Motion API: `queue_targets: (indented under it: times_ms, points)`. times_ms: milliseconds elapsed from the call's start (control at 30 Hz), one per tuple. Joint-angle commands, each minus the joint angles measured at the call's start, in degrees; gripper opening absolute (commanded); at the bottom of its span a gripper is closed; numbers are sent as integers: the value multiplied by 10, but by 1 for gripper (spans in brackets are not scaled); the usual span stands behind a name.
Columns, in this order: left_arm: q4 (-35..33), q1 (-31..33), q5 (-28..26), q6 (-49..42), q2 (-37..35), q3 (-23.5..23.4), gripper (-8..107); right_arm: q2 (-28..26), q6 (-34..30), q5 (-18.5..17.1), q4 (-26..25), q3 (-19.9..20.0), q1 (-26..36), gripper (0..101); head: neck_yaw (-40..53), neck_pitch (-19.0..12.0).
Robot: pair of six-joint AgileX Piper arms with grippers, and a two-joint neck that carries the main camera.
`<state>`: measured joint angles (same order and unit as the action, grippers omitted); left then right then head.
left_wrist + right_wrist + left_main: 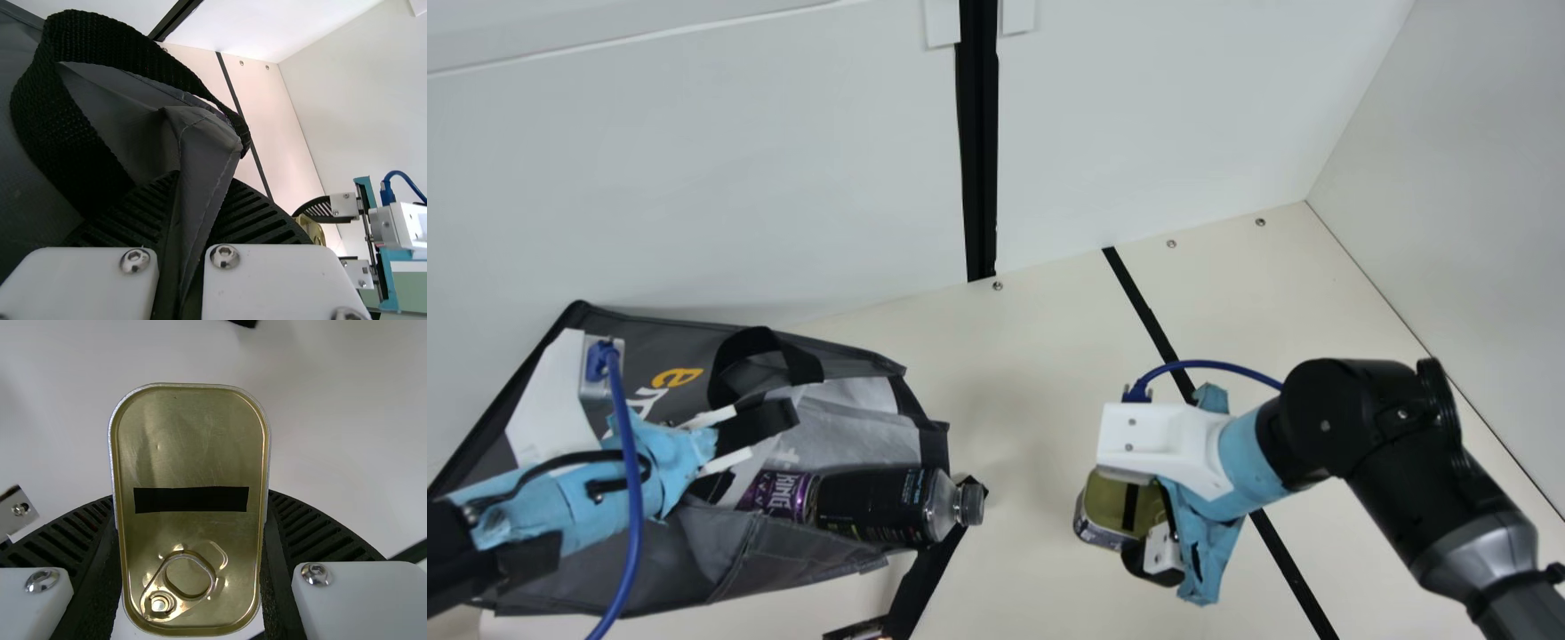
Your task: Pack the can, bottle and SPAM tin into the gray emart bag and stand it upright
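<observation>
We judge the step in hand to be bringing the SPAM tin (190,460) over to the gray emart bag (667,342), which lies on its side on the cream surface (1032,373) with its mouth (934,437) towards our right arm. To do it well, we should let our left gripper (200,180) hold the fabric up and steady, so the opening does not sag, while we carry the tin across level and ease it in over the bottle (871,505). The bottle's cap (968,505) juts out past the rim, so we would want to come in above it, clear of the loose handle (67,133), and let go only once the tin is well inside; standing the bag upright comes after that. As for the jaws, the left pair is pinched on a fold of the bag, with the bottle and the purple can (781,493) lying below them inside it. At our right gripper (191,497), the tin sits squarely between the jaws, pinched by its two long sides, its pull-ring lid facing the wrist camera, and it is well apart from the bag
</observation>
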<state>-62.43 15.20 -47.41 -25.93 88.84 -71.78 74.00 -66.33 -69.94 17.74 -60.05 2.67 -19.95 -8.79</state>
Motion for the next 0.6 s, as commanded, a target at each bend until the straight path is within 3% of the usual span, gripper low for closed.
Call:
queue_targets:
  times_ms: [0, 567]
  points:
    - [0, 0, 0, 0, 0, 0, -8, -2, 4, 0, 6, 2, -16, 0, 0, -12]
    - [0, 0, 0, 0, 0, 0, -8, -17, 16, 0, 61, 10, -71, 0, 0, -12]
